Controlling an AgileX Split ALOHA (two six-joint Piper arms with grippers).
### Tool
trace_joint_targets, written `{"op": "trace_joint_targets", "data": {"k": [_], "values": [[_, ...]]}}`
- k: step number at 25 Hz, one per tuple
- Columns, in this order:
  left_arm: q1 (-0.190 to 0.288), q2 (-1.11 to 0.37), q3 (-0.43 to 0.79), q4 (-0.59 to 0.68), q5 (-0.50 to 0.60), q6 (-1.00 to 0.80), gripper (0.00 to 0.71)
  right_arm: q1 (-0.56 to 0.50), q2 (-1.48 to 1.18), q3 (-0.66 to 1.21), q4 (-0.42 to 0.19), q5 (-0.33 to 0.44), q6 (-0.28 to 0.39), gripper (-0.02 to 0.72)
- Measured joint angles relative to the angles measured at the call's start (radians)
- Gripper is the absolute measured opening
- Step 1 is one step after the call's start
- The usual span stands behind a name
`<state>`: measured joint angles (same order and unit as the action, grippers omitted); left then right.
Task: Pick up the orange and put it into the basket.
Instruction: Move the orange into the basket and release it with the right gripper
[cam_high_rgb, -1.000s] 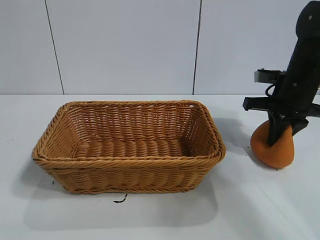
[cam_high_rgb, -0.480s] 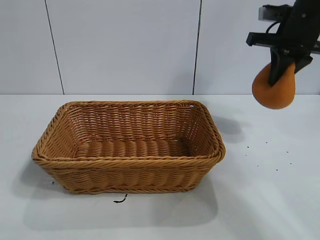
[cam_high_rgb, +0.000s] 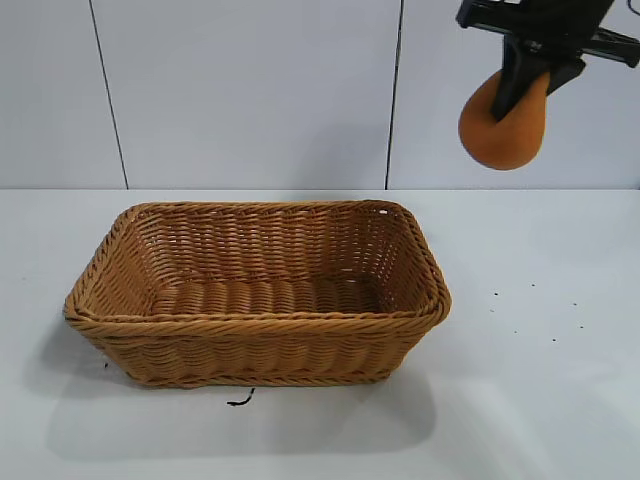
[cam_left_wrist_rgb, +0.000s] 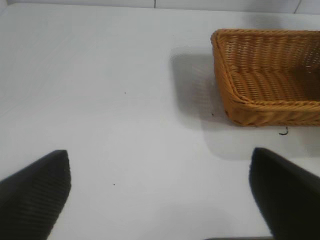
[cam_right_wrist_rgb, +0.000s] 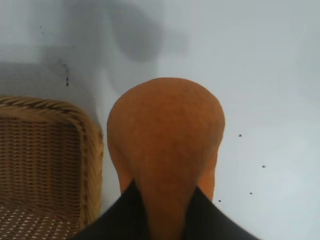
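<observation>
Level front camera, two wrist cameras, all showing basket (cam_high_rgb: 258, 295)

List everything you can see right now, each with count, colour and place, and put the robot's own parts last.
orange: one, dull orange, held in the air above the table, to the right of the basket and clear of it.
basket: one, tan-brown wicker, standing on the table left of centre, nothing inside it.
table: one, white, carrying the basket; a few small dark specks on its right part.
wall: pale grey panels behind the table.
right gripper: one, black, at the top right of the exterior view, fingers shut on the orange's top.
left gripper: one, black, fingers wide open, high over bare table beside the basket, holding nothing.
</observation>
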<state>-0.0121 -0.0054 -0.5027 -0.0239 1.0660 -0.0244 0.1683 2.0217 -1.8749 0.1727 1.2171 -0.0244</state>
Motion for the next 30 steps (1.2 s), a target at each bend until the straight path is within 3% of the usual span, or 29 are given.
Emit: {"op": "trace_joint_targets", "data": {"k": [8, 15, 22, 30], "values": [[0.000, 0.000, 0.000, 0.000, 0.000, 0.000, 0.696, 0.242, 0.000, 0.000, -0.022, -0.003, 0.004, 0.044], [0.000, 0.000, 0.000, 0.000, 0.000, 0.000, 0.696, 0.396, 0.039, -0.003, -0.080, -0.074, 0.041, 0.044], [0.000, 0.000, 0.000, 0.001, 0.001, 0.000, 0.696, 0.452, 0.181, -0.003, -0.086, -0.156, 0.052, 0.044], [0.000, 0.000, 0.000, 0.001, 0.001, 0.000, 0.696, 0.452, 0.279, -0.003, -0.090, -0.185, 0.056, 0.044]]}}
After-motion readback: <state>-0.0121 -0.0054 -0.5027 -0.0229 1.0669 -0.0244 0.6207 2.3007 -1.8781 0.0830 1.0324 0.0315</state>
